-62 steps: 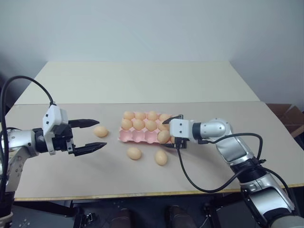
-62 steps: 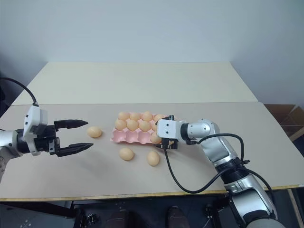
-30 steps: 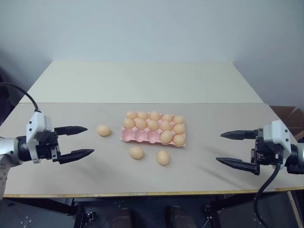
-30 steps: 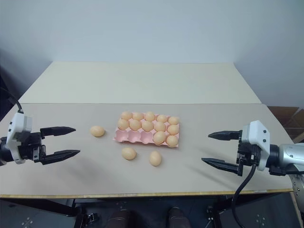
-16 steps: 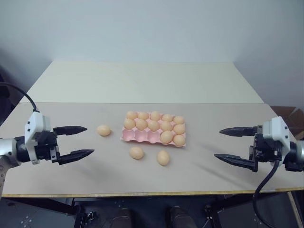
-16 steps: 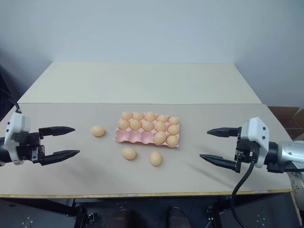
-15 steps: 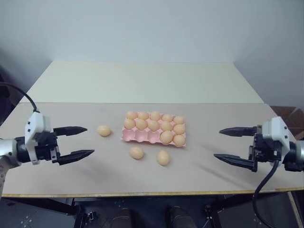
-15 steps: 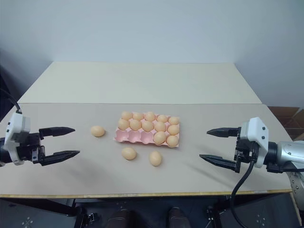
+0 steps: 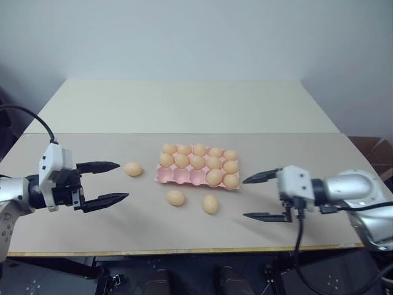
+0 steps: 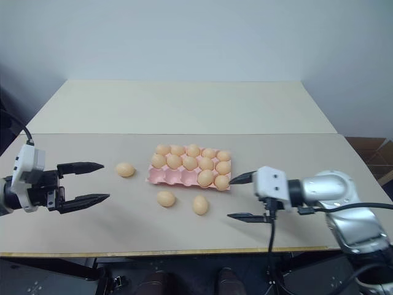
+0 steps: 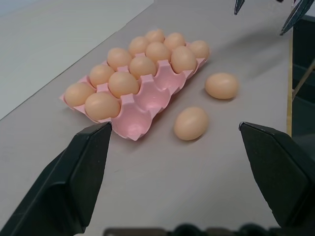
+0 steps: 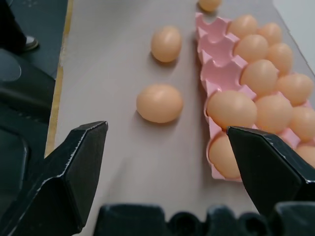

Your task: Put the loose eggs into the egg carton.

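On the table [image 9: 92, 227], three loose eggs [image 9: 210, 203] lie just outside the egg carton [image 9: 198, 168], whose front row keeps three empty cups. The right tool [image 9: 255, 196], released and empty, points level toward the nearest egg; closing around it comes next. The left tool [image 9: 107, 182] hovers released, facing the far-left egg [image 9: 132, 169].

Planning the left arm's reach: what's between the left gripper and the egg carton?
One loose egg lies on the table between the left gripper and the egg carton, in the eye views.

Right wrist view: egg carton [image 12: 216, 78] cropped.
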Motion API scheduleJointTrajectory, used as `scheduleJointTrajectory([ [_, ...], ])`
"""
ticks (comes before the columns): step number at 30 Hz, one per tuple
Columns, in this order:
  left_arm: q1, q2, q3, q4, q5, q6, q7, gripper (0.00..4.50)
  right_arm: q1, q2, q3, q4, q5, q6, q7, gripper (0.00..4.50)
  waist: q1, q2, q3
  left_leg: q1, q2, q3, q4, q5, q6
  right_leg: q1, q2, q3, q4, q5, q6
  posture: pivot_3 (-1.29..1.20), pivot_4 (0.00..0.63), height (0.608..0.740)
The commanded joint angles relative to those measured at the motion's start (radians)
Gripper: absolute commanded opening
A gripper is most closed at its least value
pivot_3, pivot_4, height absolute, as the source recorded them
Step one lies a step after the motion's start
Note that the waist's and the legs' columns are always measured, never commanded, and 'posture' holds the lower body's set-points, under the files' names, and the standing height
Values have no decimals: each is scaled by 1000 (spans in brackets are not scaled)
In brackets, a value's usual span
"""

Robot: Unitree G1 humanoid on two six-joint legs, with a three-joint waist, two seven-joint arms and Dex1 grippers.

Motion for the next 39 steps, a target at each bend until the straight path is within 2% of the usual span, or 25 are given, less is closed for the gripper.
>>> scheduleJointTrajectory([
  [1, -16, 3, 2, -9, -11, -14, -8, 4500, -57, 53, 88, 6, -79, -44, -29, 4467, 0, 0, 0, 0, 0, 0, 0, 0, 0, 0, 0, 0, 0, 0, 0, 0, 150, 740],
  [4, -36, 7, -13, 1, -9, -15, -12, 4500, -120, 157, 203, 57, -178, -52, -81, 4467, 0, -1, -1, 0, 0, 0, 0, 0, 0, 0, 0, 0, 0, 1, 1, 0, 150, 740],
  [7, -45, 10, -18, 10, -5, -17, -18, 4500, -153, 204, 260, 117, -240, -70, -94, 4467, 0, -1, -1, 0, 0, 0, 0, 0, 0, 0, 0, 0, 1, 1, 1, 0, 150, 740],
  [13, -39, 8, -16, 8, 0, -21, -20, 4500, -184, 231, 327, 215, -342, -109, -111, 4467, 1, -2, -1, -1, -1, 0, 1, 0, 0, 0, 0, 0, 0, 3, 4, 0, 150, 740],
  [17, -26, 2, -13, -1, 1, -23, -17, 4500, -186, 236, 332, 243, -349, -112, -101, 4467, -1, -2, -1, 0, 0, 0, 1, 0, 0, 0, 0, 0, 1, 3, 4, 0, 150, 740],
  [20, -20, -1, -12, -7, -1, -22, -12, 4500, -183, 235, 335, 252, -359, -123, -95, 3885, -5, -2, -1, 0, 0, 0, 1, 0, 0, 0, 0, 0, 1, 3, 4, 0, 150, 740],
  [24, -14, -1, -9, -9, -3, -24, -10, 4500, -180, 240, 314, 240, -338, -114, -95, 2640, -7, -2, -1, 0, 0, 0, 1, 0, 0, 0, 0, 0, 1, 3, 4, 0, 150, 740],
  [35, -26, -13, -32, -5, 2, -31, 0, 4500, -233, 264, 195, 145, -191, 2, -101, 2602, -12, -2, -1, 0, 0, 0, 1, 0, 0, 0, 1, 0, 1, 4, 5, 0, 150, 740],
  [39, -40, -23, -42, 7, 3, -43, -1, 4500, -292, 316, 209, 211, -237, 14, -166, 2602, -14, -2, -1, 0, 1, 0, 1, 0, 0, 0, 1, 0, 2, 4, 4, 0, 150, 740],
])
